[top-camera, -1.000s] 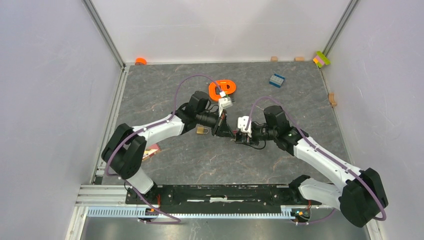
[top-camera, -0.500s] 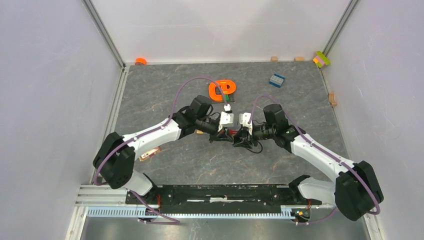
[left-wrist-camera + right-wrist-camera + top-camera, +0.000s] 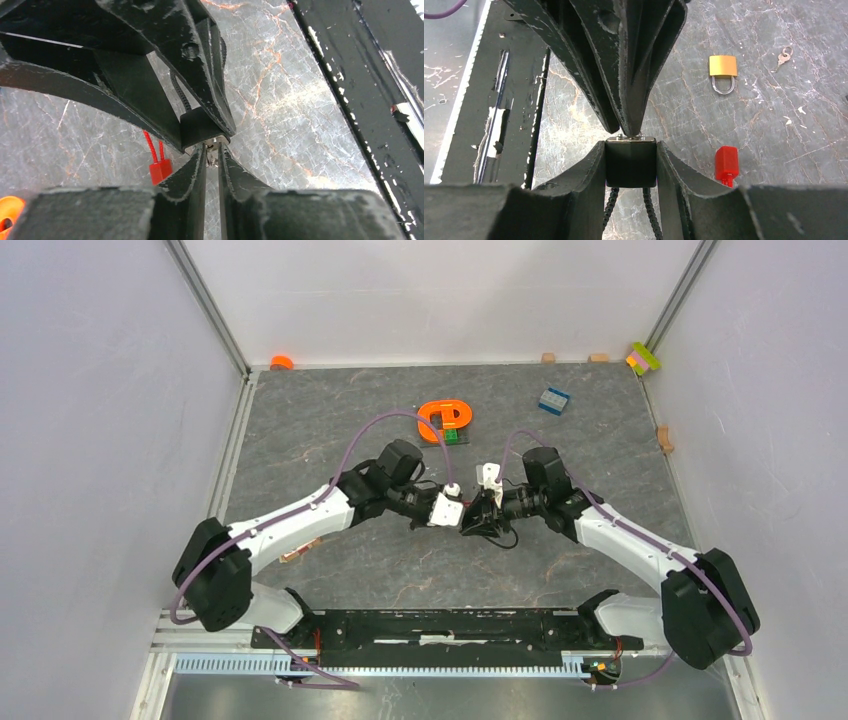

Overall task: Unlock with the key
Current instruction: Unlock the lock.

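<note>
Well beyond black lock: brass padlock

key: mostly covered by the left tool; only a metal sliver is seen.
black lock: sides covered by the right tool; cable cut off at the picture's bottom edge.
red tag: partly hidden behind the left tool.
orange piece: cut off at the picture's left edge.
loose key: too small for detail.

Right gripper clamps the black lock.
</note>
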`<state>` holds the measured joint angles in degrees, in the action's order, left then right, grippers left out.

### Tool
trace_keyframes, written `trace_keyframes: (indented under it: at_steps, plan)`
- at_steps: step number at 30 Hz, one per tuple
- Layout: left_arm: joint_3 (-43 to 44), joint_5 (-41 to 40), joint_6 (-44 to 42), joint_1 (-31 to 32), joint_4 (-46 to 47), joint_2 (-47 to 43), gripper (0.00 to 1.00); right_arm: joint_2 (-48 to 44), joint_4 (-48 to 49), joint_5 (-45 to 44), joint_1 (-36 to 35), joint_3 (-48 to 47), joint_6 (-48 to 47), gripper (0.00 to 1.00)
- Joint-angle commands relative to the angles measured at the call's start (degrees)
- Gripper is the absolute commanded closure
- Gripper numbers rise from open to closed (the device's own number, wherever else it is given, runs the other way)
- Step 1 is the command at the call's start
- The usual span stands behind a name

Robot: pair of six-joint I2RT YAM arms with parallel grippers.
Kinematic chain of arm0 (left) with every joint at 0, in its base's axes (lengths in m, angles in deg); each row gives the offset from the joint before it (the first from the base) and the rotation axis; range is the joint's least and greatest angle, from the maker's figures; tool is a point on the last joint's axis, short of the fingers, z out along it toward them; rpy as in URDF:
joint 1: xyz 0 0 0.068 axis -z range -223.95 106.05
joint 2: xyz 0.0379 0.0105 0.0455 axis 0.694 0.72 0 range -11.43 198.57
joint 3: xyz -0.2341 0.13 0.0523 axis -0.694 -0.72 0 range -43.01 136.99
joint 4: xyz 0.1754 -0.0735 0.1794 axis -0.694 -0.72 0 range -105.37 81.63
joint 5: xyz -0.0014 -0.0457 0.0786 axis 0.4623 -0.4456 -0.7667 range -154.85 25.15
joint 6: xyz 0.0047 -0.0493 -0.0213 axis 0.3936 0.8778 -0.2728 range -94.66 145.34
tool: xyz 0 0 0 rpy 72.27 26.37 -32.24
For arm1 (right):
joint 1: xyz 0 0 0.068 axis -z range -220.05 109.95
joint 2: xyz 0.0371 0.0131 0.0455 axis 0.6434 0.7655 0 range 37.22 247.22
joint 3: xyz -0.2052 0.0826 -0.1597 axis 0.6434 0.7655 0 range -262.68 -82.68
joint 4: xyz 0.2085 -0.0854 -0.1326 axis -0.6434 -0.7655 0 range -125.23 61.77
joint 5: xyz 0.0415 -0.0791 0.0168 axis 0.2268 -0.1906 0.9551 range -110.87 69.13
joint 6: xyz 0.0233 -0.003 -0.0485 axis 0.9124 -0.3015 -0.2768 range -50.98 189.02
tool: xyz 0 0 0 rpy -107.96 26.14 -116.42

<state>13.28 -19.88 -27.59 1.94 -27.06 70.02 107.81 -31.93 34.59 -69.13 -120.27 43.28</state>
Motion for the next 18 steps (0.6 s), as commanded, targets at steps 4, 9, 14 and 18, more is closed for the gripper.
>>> trace_keyframes:
  at_steps: [4, 9, 14, 18]
  plan:
    - [-2.5, 1.4, 8.7, -1.1, 4.4, -5.6, 0.48, -2.4, 4.5, -5.7, 1.1, 0.8, -2.3, 1.00]
    - [-3.9, 3.7, 26.1, -6.8, 13.2, -8.5, 0.23, -4.6, 4.5, -8.6, 1.0, 1.9, -4.8, 1.00]
    - [-0.9, 0.8, 45.7, -7.7, 14.3, -3.9, 0.13, -6.5, 4.7, -11.1, 0.2, 1.6, -6.7, 1.00]
    - [3.6, 3.1, 57.5, -7.7, 12.3, 3.0, 0.15, -7.3, 4.4, -12.8, -0.3, 1.1, -7.6, 1.00]
